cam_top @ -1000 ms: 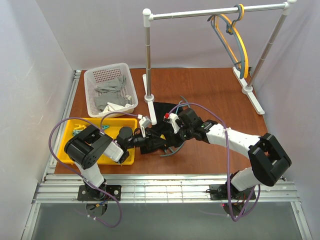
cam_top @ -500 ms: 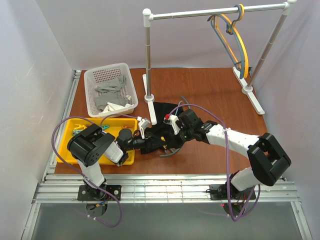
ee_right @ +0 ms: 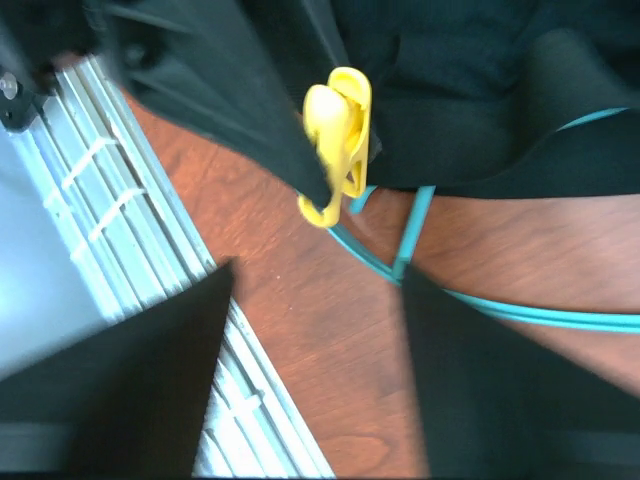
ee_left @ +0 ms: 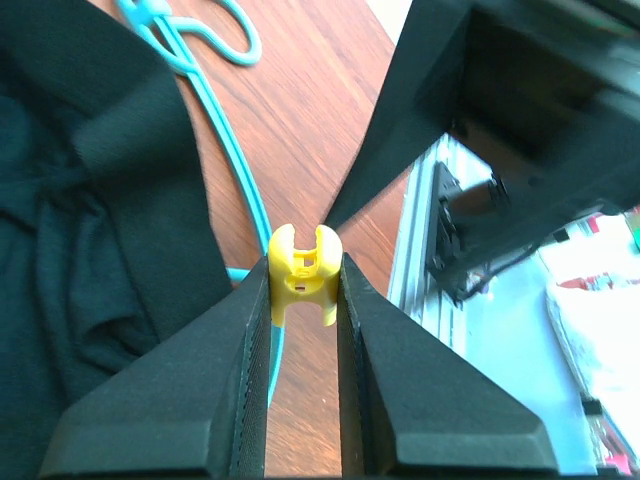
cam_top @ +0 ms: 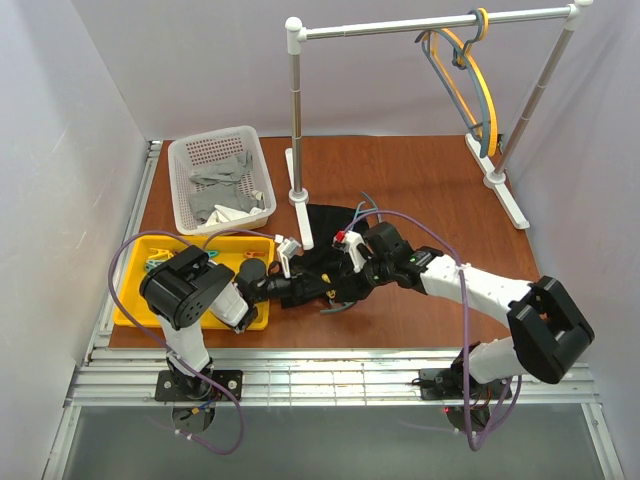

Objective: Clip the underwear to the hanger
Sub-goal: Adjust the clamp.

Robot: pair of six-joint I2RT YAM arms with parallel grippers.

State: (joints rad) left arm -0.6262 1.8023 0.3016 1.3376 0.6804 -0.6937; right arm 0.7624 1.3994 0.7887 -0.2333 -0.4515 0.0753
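The black underwear lies on the table over the thin teal hanger. In the left wrist view my left gripper is shut on a yellow clip, right beside the hanger's bar and the underwear's edge. The right wrist view shows the same clip at the garment's edge, above the teal bar. My right gripper stands open with bare wood between its fingers. Both grippers meet at the garment's near edge in the top view.
A white basket with grey cloths stands at the back left. In front of it is a yellow tray with clips. A clothes rack at the back carries a yellow hanger and a grey-blue hanger. Aluminium rails run along the near edge.
My left gripper has narrowed onto the yellow clip. My right gripper has gone from shut to open, and its arm has shifted slightly right.
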